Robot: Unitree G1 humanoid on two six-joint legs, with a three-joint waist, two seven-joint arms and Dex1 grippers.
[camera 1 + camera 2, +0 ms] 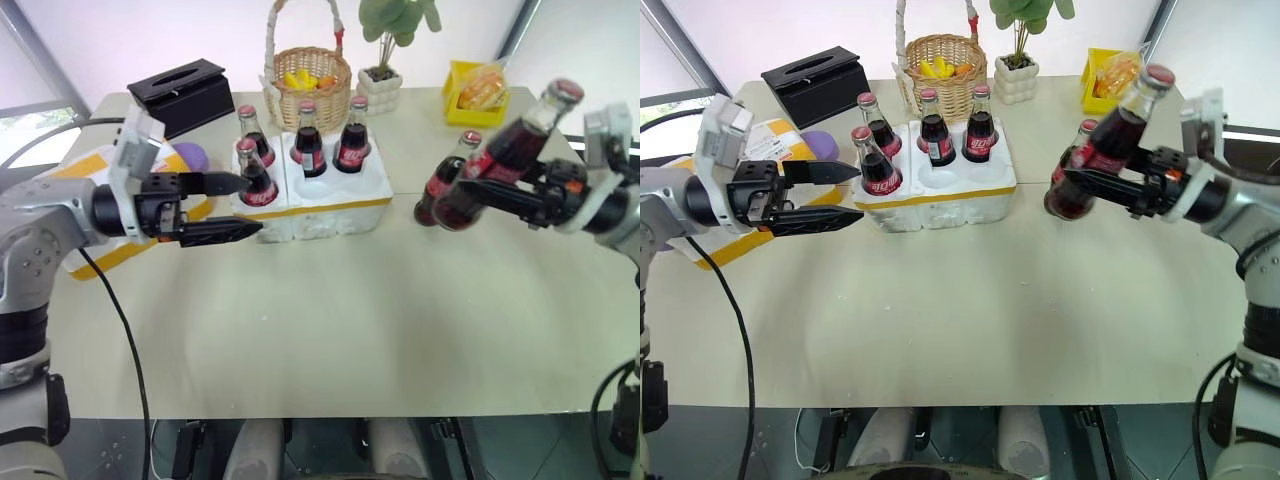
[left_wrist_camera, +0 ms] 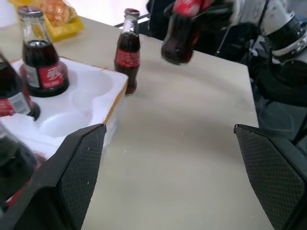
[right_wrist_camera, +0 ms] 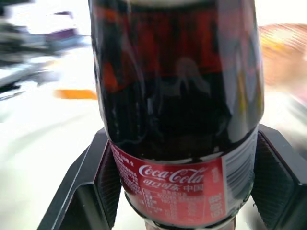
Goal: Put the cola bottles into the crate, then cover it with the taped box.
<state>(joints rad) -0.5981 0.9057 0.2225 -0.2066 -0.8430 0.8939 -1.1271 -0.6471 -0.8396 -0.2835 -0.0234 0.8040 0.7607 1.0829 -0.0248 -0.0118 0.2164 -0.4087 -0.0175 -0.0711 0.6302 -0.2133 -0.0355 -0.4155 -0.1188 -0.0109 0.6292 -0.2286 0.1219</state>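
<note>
I am seeing the crate (image 1: 940, 195) holding four bottles (image 1: 980, 125), two front wells sitting empty. My right fingers (image 1: 1080, 185) are clamping a tilted bottle (image 1: 1110, 140) above the bench (image 1: 970, 300); another bottle (image 1: 440, 185) is standing beneath it. My left fingers (image 1: 830, 195) are spread apart beside the crate's left end. The near bench is lying open.

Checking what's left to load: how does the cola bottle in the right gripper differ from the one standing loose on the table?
The held bottle is off the table and tilted, its cap leaning away from the crate; the loose bottle stands upright on the table. The held one is clamped in the right gripper; nothing grips the loose one. Both are outside the crate, with dark cola, red labels and caps on.
</note>
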